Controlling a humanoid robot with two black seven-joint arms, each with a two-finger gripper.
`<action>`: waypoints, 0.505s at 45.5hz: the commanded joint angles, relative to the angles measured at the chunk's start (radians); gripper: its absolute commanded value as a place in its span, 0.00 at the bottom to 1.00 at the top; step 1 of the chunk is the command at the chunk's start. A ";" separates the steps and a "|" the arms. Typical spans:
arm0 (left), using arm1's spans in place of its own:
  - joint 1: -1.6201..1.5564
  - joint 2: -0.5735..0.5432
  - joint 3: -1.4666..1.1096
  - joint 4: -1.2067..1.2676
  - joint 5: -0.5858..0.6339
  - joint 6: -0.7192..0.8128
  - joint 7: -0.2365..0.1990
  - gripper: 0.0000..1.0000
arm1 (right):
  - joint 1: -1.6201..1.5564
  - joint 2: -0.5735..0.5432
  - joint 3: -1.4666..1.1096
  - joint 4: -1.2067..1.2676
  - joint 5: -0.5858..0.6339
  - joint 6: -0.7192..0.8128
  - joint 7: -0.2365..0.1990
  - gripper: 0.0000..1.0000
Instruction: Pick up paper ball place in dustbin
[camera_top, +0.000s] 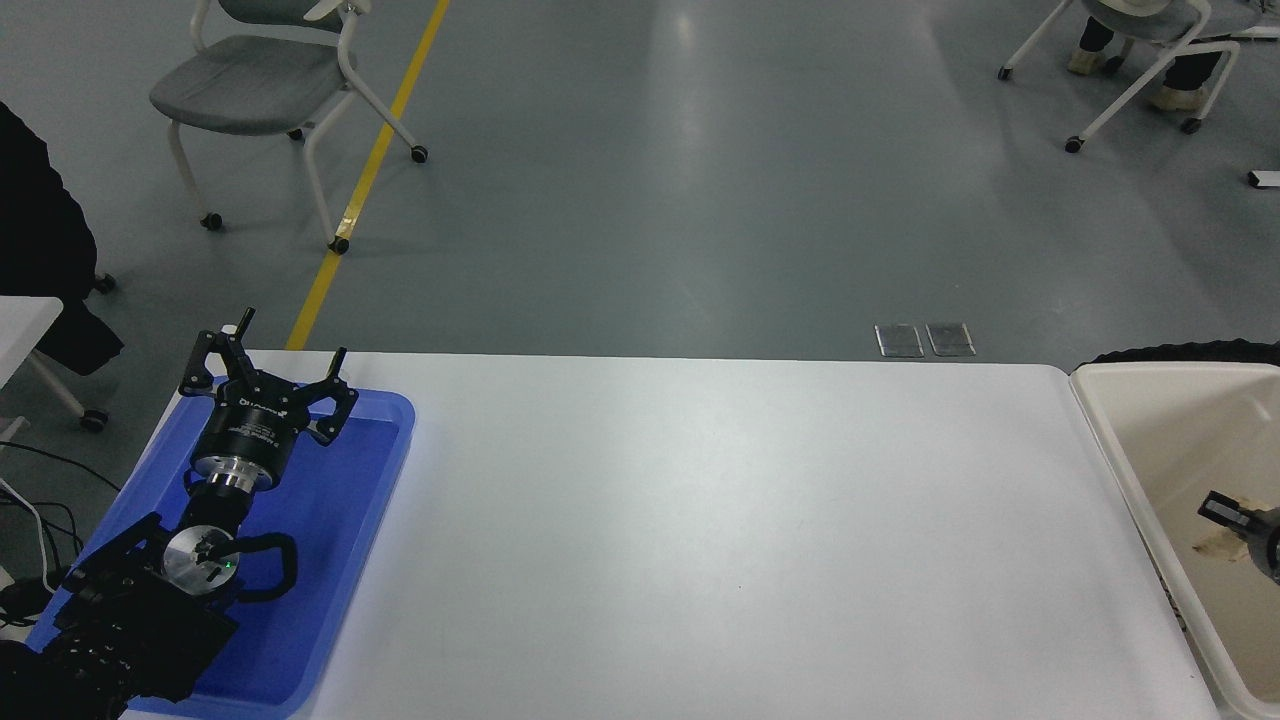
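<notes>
At far right edge, over the dustbin (1130, 440) interior: right gripper (1240, 525) only partly in frame, one dark finger tip showing, rest cut off by the picture border. Cannot tell whether open or closed. Touching it on the near side, a small tan-beige wrinkled scrap, read as the paper ball (1218, 542), inside the bin's outline; held or lying on the bin floor, cannot tell. Dustbin cream-beige, thick rounded rim, set just beside the white table's (720, 540) right end, cropped by right and bottom borders. Dark strip visible behind the bin's far rim, unclear what. At lower left, parked: left gripper (268, 368) with fingers spread apart, nothing between them, hovering over the far end of a blue tray (330, 560); black arm running back to the bottom-left corner, green indicator dot on the wrist joint. Tray lying along the table's left side. Beyond the table's far edge: grey floor with two small metal floor plates (924, 340), yellow line (365, 180) running far-left, grey chair (270, 90) on casters far left, second chair (1140, 50) far right with a seated person's shoes (1085, 60) showing under it. Black cables (40, 500) left of the table.
</notes>
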 joint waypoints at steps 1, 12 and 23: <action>0.000 0.000 0.000 0.000 0.000 0.000 0.000 1.00 | -0.010 0.004 0.031 -0.004 0.008 -0.004 0.000 1.00; 0.000 0.000 0.000 0.000 0.000 0.000 0.000 1.00 | -0.002 -0.002 0.062 -0.006 0.008 -0.005 0.000 1.00; 0.000 -0.001 0.000 0.000 0.000 0.000 0.000 1.00 | 0.048 -0.005 0.160 0.008 0.012 -0.008 0.002 1.00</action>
